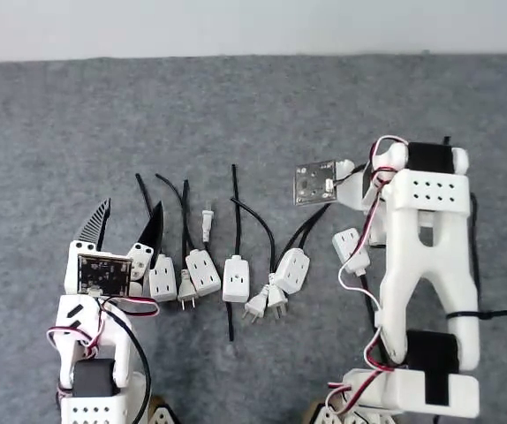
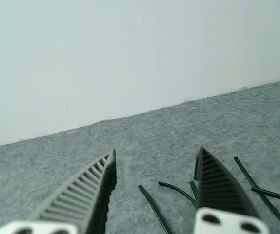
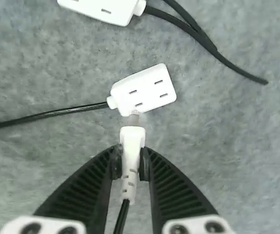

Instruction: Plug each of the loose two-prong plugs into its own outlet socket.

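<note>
My right gripper [image 3: 130,152] is shut on a white two-prong plug [image 3: 131,141]. The plug's prongs are at the near edge of a white outlet socket [image 3: 142,92], not fully pushed in; whether they are in it at all I cannot tell. In the high view that socket [image 1: 346,240] peeks out beside the right arm. My left gripper [image 1: 132,207] stands open at the left end of the row, holding nothing, its black fingers [image 2: 93,195] wide apart. Several white sockets lie in a row, among them one [image 1: 162,278] by the left gripper and one [image 1: 236,278] mid-row. Loose plugs [image 1: 207,221], [image 1: 185,291] and a pair [image 1: 267,302] lie among them.
Short black cords [image 1: 236,203] run from the sockets toward the far side of the grey felt mat [image 1: 236,106]. Another socket [image 3: 106,9] with two cords lies just beyond the one at the right gripper. A white wall [image 2: 130,58] backs the mat.
</note>
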You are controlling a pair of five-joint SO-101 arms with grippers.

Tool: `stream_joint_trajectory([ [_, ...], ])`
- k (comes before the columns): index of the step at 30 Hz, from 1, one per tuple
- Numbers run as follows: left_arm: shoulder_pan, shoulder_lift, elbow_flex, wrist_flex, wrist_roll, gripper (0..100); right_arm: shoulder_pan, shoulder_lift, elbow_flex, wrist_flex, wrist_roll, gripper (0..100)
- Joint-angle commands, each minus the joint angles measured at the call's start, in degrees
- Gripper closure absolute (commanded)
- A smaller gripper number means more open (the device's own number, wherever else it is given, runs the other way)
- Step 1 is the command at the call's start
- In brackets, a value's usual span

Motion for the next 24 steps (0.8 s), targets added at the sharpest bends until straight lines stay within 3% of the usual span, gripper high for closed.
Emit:
stream_joint_trajectory([
  [1,0.1,-0.5,-0.3,-1.6,-0.9,74,0.1,2.3,-0.5,-2.7,4.8,98.9],
  [11,1.2,-0.5,-0.3,-1.4,-1.1,74,0.2,13.1,-7.5,1.9,5.5,98.9],
  [24,1.2,-0.5,-0.3,-1.4,-1.1,74,-0.3,13.9,-7.9,2.1,5.7,98.9],
])
